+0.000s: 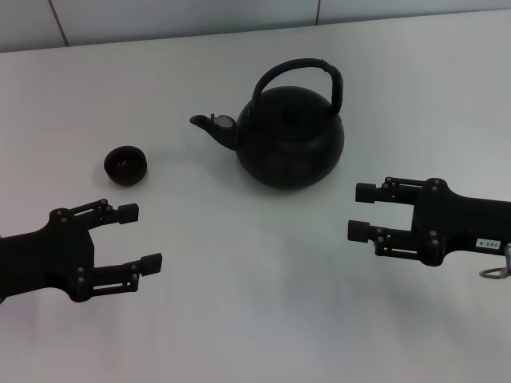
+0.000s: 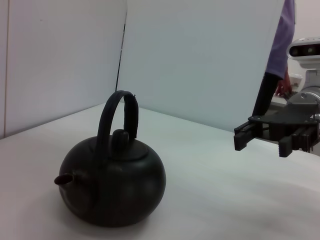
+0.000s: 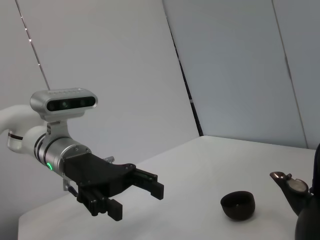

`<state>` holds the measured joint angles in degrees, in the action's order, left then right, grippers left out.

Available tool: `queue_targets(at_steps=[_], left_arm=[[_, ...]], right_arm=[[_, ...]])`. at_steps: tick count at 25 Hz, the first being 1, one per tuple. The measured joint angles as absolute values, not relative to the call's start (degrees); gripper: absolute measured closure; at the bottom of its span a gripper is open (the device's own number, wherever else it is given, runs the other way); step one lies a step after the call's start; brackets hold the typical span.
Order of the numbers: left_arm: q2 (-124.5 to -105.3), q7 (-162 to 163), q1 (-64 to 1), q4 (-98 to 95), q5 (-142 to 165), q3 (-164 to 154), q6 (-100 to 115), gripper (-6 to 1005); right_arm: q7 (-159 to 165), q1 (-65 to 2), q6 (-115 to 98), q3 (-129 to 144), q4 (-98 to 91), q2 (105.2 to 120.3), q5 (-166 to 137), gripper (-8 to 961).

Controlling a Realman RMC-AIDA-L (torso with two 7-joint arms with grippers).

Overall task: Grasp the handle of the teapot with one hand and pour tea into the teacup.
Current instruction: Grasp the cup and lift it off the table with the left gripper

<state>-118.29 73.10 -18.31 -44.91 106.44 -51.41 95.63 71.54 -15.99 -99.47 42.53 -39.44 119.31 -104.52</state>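
I'm holding my labelled black right gripper [image 1: 361, 211] partly open beside the round matte-black teapot [image 1: 291, 136]; next, reaching its arched wrapped handle [image 1: 299, 70].

Bright, even, diffuse overhead light; only faint soft shadow under the teapot [image 1: 291, 140] toward 6 o'clock; no glare.

A smooth matte white tabletop [image 1: 255, 335] fills the head view, evenly lit with soft shadows. Along its far edge stand pale grey-white wall panels [image 1: 184, 16] split by thin dark seams. Past a panel's edge in the left wrist view, a person's blue-purple-sleeved arm [image 2: 280, 45] shows.
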Motion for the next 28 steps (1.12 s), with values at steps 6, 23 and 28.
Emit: queue_targets(at_steps=[6,23,28], left_arm=[[-118.29,73.11,-18.34,-44.91,106.44,-51.42,95.63,155],[-118.29,73.14,-18.58,-45.00,106.43,-51.42,95.63,155],[-118.29,73.03,-18.77,-45.00,106.40,-51.41,95.19,155]], right_arm=[[71.65,-16.00,-99.47,42.54,-39.45,119.28,-104.49,303],[71.77,-16.86,-98.98,42.17,-39.40,119.27,-104.15,303],[71.45,-17.12,-98.96,42.18,-39.25,119.30,-104.14,302]])
